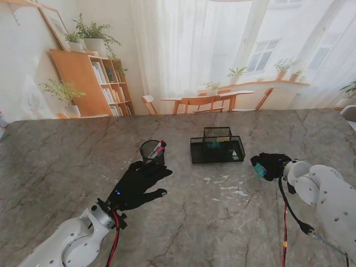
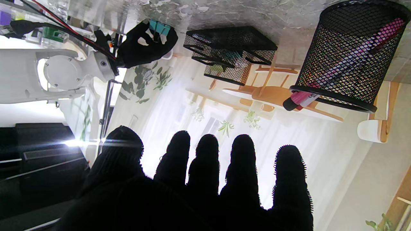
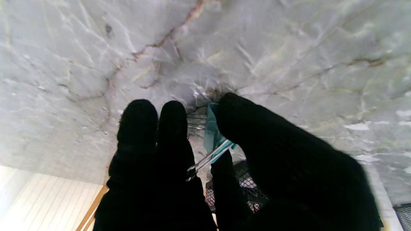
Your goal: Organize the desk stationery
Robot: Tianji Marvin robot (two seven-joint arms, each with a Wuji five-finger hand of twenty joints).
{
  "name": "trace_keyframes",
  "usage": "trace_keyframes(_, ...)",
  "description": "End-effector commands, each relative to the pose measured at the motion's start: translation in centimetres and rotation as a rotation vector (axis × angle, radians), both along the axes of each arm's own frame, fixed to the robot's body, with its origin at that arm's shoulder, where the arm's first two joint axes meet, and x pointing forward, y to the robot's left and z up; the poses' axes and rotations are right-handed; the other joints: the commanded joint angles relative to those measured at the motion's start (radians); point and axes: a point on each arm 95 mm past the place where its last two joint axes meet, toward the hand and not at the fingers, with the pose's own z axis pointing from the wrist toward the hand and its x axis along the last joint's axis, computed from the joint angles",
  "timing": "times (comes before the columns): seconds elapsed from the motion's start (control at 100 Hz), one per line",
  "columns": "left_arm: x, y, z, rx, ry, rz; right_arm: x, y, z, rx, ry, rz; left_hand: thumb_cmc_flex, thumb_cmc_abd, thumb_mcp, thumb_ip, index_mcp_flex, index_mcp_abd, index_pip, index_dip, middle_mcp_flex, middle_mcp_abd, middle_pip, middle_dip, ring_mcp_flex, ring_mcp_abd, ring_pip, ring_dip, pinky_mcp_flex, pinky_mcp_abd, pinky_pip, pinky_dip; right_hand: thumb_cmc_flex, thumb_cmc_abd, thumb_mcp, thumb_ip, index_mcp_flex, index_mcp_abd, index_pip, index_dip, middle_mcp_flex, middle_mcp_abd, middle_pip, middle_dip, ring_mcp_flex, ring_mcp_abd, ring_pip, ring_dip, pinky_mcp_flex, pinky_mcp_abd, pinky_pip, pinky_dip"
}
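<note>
Looks like a robot lab staged as a home office: grey marble-patterned table (image 1: 67, 161), black mesh desk organiser (image 1: 217, 150), flat printed backdrop of wooden bookshelf (image 1: 92, 83), potted plants, curtained windows.

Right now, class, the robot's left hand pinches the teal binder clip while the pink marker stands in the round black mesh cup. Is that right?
Not quite: the right hand, not the left, pinches the teal binder clip, as the stand view shows. The pink marker does stand in the round black mesh cup.

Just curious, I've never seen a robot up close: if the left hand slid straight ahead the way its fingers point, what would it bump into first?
Most likely the mesh pen cup, directly beyond the left hand.
</note>
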Motion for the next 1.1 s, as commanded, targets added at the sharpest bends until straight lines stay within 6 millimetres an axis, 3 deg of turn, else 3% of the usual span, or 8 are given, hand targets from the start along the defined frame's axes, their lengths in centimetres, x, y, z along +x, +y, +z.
trace_keyframes(0.0, -0.2, -0.1, -0.2, -0.003, 0.007, 0.001, -2.7, -0.9, -4.6, -0.040, 0.143, -0.023, 0.016, 0.056, -0.011, -0.071, 0.014, -0.022, 0.004, 0.012, 0.007, -0.019, -0.001, 0.010, 0.013, -0.017, 0.004, 0.008, -0.008, 0.006, -0.004, 0.022, 0.060, -0.053, -0.016, -0.057, 0.102, -0.002, 0.058, -0.072, 0.181, -0.121, 0.131, -0.036, 0.048, -0.004, 0.004, -0.031, 0.061, -0.076, 0.020, -0.034)
trace_keyframes(0.16, -0.2, -0.1, -0.2, -0.003, 0.007, 0.000, -2.8, -0.8, -5.1, -0.022, 0.125, -0.030, 0.016, 0.057, -0.010, -0.071, 0.013, -0.022, 0.004, 0.012, 0.007, -0.020, -0.001, 0.010, 0.012, -0.018, 0.004, 0.008, -0.009, 0.005, -0.004, 0.021, 0.075, -0.054, -0.021, -0.067, 0.149, -0.012, 0.115, -0.101, 0.244, -0.111, 0.158, -0.043, 0.144, -0.019, 0.011, -0.047, 0.171, -0.113, 0.017, -0.048)
trace_keyframes(0.19, -0.2, -0.1, -0.2, -0.002, 0.008, 0.000, -2.8, -0.7, -5.1, -0.016, 0.121, -0.028, 0.015, 0.056, -0.012, -0.071, 0.014, -0.022, 0.004, 0.012, 0.008, -0.020, -0.001, 0.010, 0.013, -0.018, 0.004, 0.008, -0.008, 0.005, -0.004, 0.021, 0.077, -0.048, -0.027, -0.063, 0.158, -0.022, 0.156, -0.134, 0.267, -0.115, 0.148, -0.022, 0.160, -0.023, 0.010, -0.047, 0.187, -0.117, 0.015, -0.048)
trace_keyframes(0.29, -0.2, -0.1, -0.2, -0.001, 0.009, -0.002, -2.9, -0.5, -5.2, 0.006, 0.111, -0.026, 0.015, 0.056, -0.011, -0.071, 0.014, -0.023, 0.004, 0.012, 0.008, -0.021, 0.000, 0.010, 0.013, -0.018, 0.004, 0.008, -0.008, 0.006, -0.004, 0.021, 0.073, -0.029, -0.032, -0.058, 0.205, -0.063, 0.215, -0.139, 0.332, -0.132, 0.148, -0.016, 0.199, -0.035, 0.016, -0.046, 0.228, -0.119, 0.018, -0.047)
trace_keyframes(0.38, -0.2, -0.1, -0.2, -0.002, 0.008, 0.000, -3.0, -0.2, -5.3, 0.027, 0.102, -0.032, 0.015, 0.056, -0.012, -0.071, 0.014, -0.021, 0.004, 0.012, 0.008, -0.018, 0.000, 0.010, 0.013, -0.017, 0.004, 0.008, -0.009, 0.006, -0.004, 0.021, 0.071, -0.011, -0.040, -0.051, 0.219, -0.100, 0.337, -0.252, 0.397, -0.145, 0.123, 0.010, 0.235, -0.047, 0.017, -0.040, 0.263, -0.124, 0.022, -0.043)
trace_keyframes(0.54, -0.2, -0.1, -0.2, -0.004, 0.008, 0.001, -3.3, 0.2, -5.5, 0.078, 0.091, -0.098, 0.017, 0.056, -0.010, -0.070, 0.015, -0.023, 0.004, 0.012, 0.008, -0.020, 0.000, 0.010, 0.013, -0.018, 0.004, 0.008, -0.009, 0.006, -0.004, 0.021, 0.086, -0.016, -0.049, -0.054, 0.240, -0.142, 0.457, -0.338, 0.465, -0.163, 0.115, 0.025, 0.275, -0.053, 0.022, -0.035, 0.303, -0.124, 0.031, -0.040)
trace_keyframes(0.85, -0.3, 0.0, -0.1, -0.008, 0.006, 0.002, -3.7, 1.1, -5.8, 0.219, 0.061, -0.285, 0.016, 0.056, -0.011, -0.071, 0.014, -0.022, 0.004, 0.012, 0.008, -0.020, -0.001, 0.010, 0.014, -0.017, 0.004, 0.008, -0.009, 0.005, -0.004, 0.021, 0.108, -0.014, -0.048, -0.058, 0.275, -0.202, 0.551, -0.390, 0.523, -0.190, 0.115, 0.034, 0.303, -0.046, 0.020, -0.016, 0.326, -0.102, 0.042, -0.031)
trace_keyframes(1.09, -0.3, 0.0, -0.1, -0.010, 0.004, 0.002, -4.0, 1.4, -5.5, 0.308, 0.031, -0.390, 0.017, 0.056, -0.011, -0.071, 0.014, -0.021, 0.004, 0.012, 0.007, -0.019, -0.001, 0.010, 0.012, -0.018, 0.004, 0.008, -0.008, 0.006, -0.004, 0.021, 0.118, -0.020, -0.048, -0.060, 0.295, -0.232, 0.571, -0.390, 0.541, -0.205, 0.116, 0.037, 0.304, -0.039, 0.024, -0.009, 0.326, -0.093, 0.044, -0.029)
